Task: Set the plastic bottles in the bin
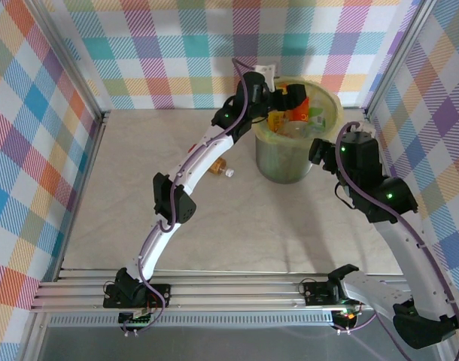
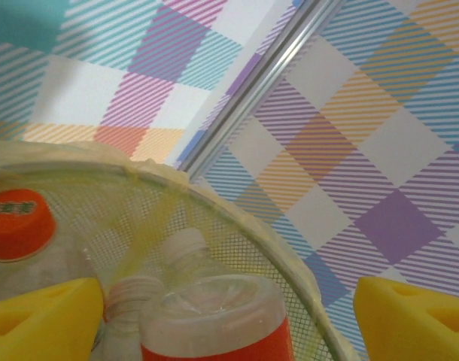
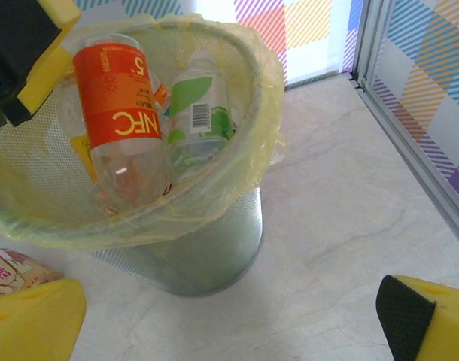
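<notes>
Your top external camera looks down from above and behind the near edge, taking in the whole desk (image 1: pixel 237 226) from a distance, the bin (image 1: pixel 286 162) at far right. Your left wrist camera sits very close over the bin's rim, facing the checked walls (image 2: pixel 350 135) at the far right corner; your right wrist camera looks down into the same bin from its near right side, slightly further off.

Bin liner (image 3: pixel 269 90) yellow; bottle (image 3: pixel 118 90) label orange; right fingers (image 3: pixel 34 323) yellow; walls (image 1: pixel 177 45) pastel plaid.
</notes>
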### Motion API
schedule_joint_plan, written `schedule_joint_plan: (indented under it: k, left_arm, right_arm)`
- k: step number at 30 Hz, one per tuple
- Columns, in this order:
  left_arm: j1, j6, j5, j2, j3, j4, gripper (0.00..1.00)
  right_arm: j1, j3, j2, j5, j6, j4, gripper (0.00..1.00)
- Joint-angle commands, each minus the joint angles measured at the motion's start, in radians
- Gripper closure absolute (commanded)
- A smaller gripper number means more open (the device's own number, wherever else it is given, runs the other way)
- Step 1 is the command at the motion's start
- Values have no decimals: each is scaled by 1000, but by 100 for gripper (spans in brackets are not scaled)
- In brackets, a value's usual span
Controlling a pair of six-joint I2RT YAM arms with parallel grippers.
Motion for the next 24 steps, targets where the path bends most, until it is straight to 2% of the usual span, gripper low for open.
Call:
schedule_joint_plan:
  k: [1,8,11,13,18,24]
  left_arm:
    - [1,107,-91,-150,36,-77,12]
    - [33,208,-209,-270,27,-241,5]
    - [47,252,-288,-351,-35,-318,3]
    - [56,280,-342,-440,-166,-309,2]
    - [96,291,-432,-781,-763,-61,0]
    - [166,236,-467,-1048,-1209,66,0]
  right_arm:
    - [6,56,25,-9,-29,-13,3]
    - [6,150,148,-66,-77,-27,18]
    - [4,234,236,-71,-106,-57,22]
    - [2,301,306,-71,-126,-84,26]
    - [-12,461,481,-79,-172,-131,32]
    - [-42,593,642,-104,-193,-153,39]
